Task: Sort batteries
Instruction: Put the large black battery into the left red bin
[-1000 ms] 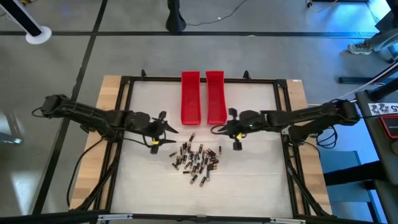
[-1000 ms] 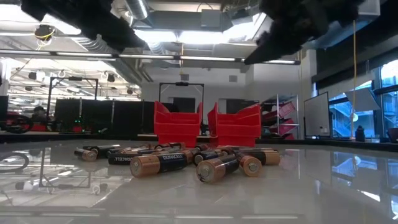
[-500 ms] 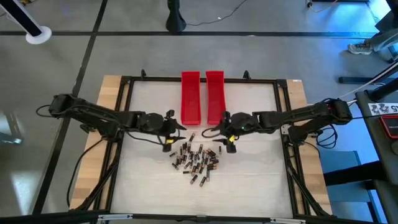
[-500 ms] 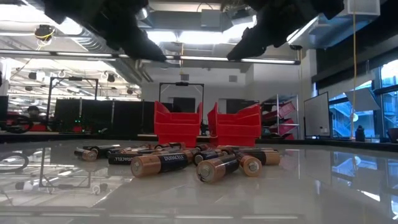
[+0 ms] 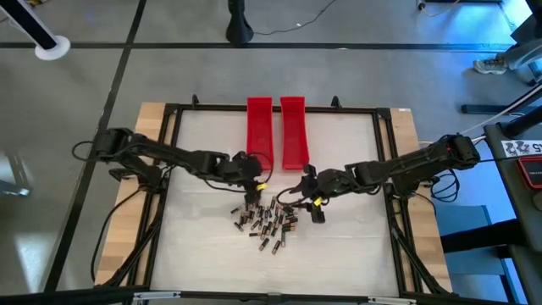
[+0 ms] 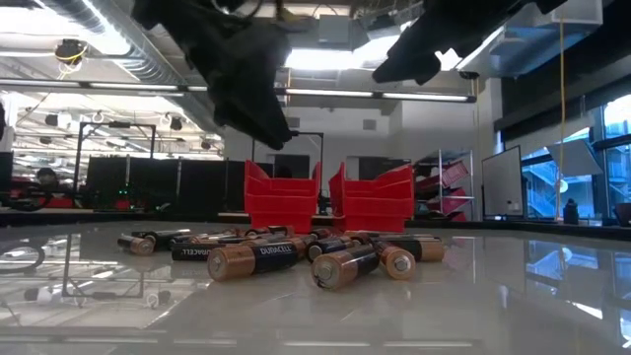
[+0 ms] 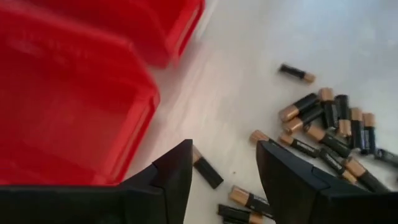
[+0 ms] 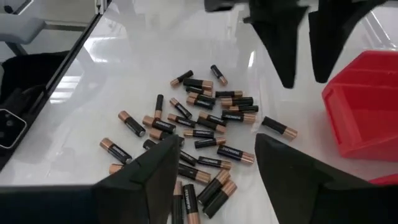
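Black-and-copper cylindrical batteries [image 5: 267, 220] are lying heaped mid-worktop [image 5: 356, 246], before two long red plastic trays [image 5: 259, 131]. Left claw [image 7: 221, 171], open and empty, is straddling one stray cell; right claw [image 8: 214, 158], open and empty, is hovering beside the heap. Isolating a single cell looks advisable.

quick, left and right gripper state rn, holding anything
Left gripper: open, empty, above the batteries at the pile's edge nearest the red trays.
Right gripper: open, empty, over the pile.
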`<act>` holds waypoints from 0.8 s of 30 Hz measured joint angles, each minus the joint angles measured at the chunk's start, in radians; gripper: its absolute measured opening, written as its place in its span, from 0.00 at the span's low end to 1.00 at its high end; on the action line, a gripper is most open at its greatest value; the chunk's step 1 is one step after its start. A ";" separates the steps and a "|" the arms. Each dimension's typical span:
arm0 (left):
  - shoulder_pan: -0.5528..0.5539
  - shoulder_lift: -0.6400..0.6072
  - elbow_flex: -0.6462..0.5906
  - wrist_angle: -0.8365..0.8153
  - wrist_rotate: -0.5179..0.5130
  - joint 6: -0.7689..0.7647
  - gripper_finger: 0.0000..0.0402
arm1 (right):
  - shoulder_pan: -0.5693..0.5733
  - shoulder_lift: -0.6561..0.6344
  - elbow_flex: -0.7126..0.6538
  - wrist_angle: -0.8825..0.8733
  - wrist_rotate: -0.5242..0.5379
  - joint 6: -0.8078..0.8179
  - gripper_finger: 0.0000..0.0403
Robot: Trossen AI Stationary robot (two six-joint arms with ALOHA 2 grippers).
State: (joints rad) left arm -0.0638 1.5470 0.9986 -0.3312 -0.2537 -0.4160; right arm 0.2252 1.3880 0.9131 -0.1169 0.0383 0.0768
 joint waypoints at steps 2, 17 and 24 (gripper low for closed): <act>0.011 0.030 0.039 -0.048 0.025 -0.072 0.42 | 0.009 0.000 0.000 -0.011 0.005 0.023 0.53; 0.030 0.202 0.081 -0.183 0.082 -0.263 0.42 | 0.146 0.000 0.000 -0.090 0.208 0.204 0.53; 0.032 0.203 0.081 -0.165 0.070 -0.277 0.42 | 0.232 0.000 0.000 -0.091 0.327 0.253 0.53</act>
State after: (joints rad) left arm -0.0315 1.7500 1.0794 -0.4958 -0.1836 -0.6927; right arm 0.4570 1.3876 0.9131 -0.2081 0.3656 0.3293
